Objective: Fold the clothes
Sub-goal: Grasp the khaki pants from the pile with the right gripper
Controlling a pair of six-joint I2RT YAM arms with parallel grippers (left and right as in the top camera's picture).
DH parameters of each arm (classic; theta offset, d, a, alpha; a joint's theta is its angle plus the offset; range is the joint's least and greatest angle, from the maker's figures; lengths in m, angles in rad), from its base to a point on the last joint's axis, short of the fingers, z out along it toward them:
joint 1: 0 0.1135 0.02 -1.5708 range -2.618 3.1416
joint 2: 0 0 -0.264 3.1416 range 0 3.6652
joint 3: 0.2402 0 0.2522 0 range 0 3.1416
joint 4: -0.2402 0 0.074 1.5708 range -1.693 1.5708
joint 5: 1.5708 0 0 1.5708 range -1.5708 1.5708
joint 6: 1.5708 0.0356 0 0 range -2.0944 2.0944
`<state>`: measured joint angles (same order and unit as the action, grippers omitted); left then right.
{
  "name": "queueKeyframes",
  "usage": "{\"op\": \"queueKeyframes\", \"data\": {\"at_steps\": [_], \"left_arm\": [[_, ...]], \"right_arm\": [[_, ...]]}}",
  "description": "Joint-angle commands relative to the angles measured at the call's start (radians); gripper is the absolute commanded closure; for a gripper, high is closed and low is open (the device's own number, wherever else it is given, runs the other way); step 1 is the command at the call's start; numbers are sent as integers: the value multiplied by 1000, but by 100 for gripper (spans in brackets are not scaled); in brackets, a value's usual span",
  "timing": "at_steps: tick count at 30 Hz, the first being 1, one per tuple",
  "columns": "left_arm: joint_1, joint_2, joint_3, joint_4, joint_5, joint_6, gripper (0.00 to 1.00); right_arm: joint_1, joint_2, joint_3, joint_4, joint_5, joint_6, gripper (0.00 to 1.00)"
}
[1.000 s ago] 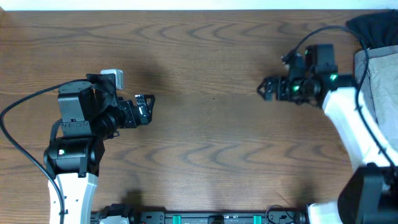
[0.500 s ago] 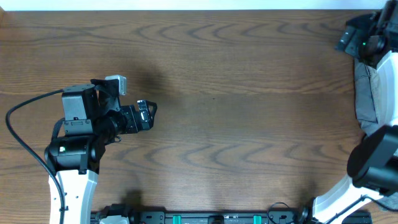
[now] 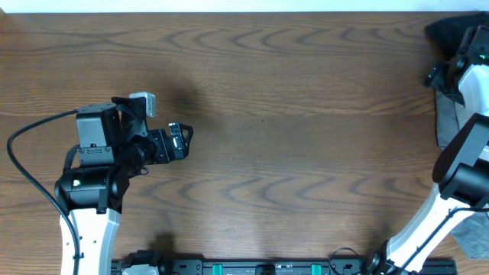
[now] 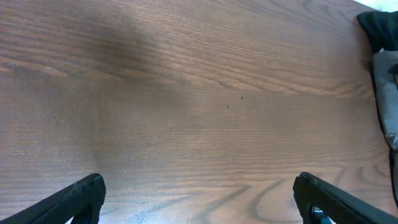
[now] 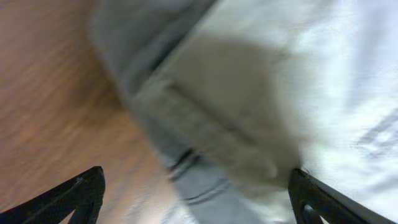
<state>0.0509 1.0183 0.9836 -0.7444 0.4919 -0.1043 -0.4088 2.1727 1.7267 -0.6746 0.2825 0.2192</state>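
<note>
While the left gripper is hovering over the wood tabletop w/ jaws spread wide and nothing btwn them, the right gripper is hanging at the far right edge, jaws also spread, right above the shorts. Shorts are lying bunched there; wrist view's blurring, so can't tell if touching. A black garment is sitting in the rear right corner, a grey garment just beside it.

The jaws of the left gripper are standing wide apart over the brown wooden worktop. Far ahead of the jaws and to their right, a black garment is lying, with a grey garment lying just beside it, nearer to the jaws.
</note>
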Motion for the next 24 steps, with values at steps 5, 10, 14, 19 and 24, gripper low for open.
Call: {"op": "queueKeyframes", "data": {"at_steps": [5,10,14,19,24], "left_arm": [[5,15,21,5,-14,6,2],[5,33,21,4,-17,5,2],[5,39,21,5,-17,5,2],[5,40,21,4,-17,5,2],[5,40,21,4,-17,5,2]], "right_arm": [[-72,1,10,-8,73,-24,20],[-89,1,4,-10,28,-84,23],[-83,1,4,-11,-28,-128,24],[-75,6,-20,-9,11,-148,21],[-75,39,-31,-22,113,-198,22]]}}
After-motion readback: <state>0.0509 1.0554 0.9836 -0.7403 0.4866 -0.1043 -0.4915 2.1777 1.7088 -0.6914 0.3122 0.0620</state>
